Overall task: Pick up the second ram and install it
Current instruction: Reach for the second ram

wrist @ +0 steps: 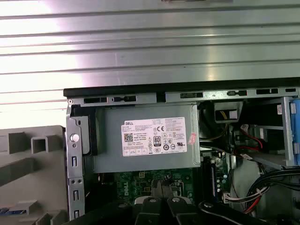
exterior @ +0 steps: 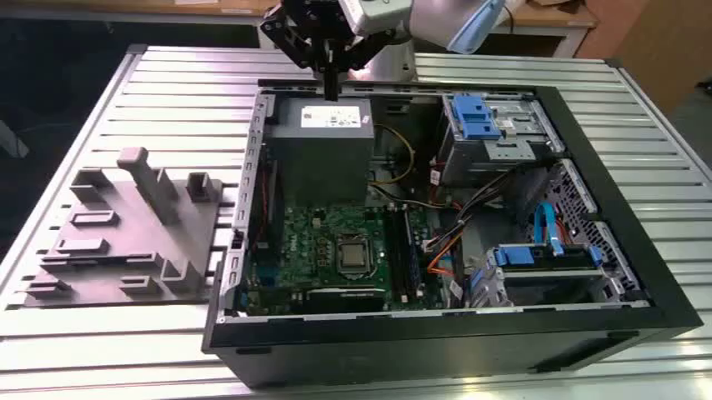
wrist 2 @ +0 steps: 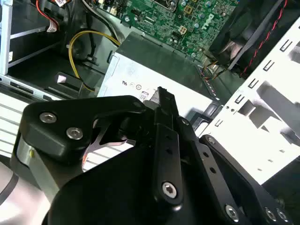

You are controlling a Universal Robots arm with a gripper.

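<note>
Tool [wrist 2: 161,93]: nearest the lens in the second wrist view, all black links and screw heads. The jaws stand closed into one narrow tip, and nothing shows gripped between them.
Tool position: in the exterior view it [exterior: 332,93] points straight down over the far edge of the power-supply box [exterior: 320,125], just above it and not touching.
Second ram [wrist: 10,210]: a blue strip lying flat on the grey fixture [wrist: 28,164], cut off by the frame edge in the first wrist view, fits the part. Too little of it shows to be sure.
Exterior view alone: the whole fixture [exterior: 128,229] on the slatted table [exterior: 133,83], at the exterior view's left of the open case [exterior: 445,333].
First wrist view alone: the pale label on the power-supply box, and a dark strip with a blue edge [wrist: 212,180] standing on edge beside the motherboard [wrist: 140,180].
Second wrist view alone: a black fan [wrist 2: 239,33] with red and black leads, next to the motherboard.
Count, exterior view: one tool, one fixture, one case, one power-supply box, one green motherboard [exterior: 323,242], two blue drive carriers [exterior: 473,117] [exterior: 545,254].
Count, cables: one yellow lead [wrist 2: 89,42] beside the power-supply box, seen in all three views.
</note>
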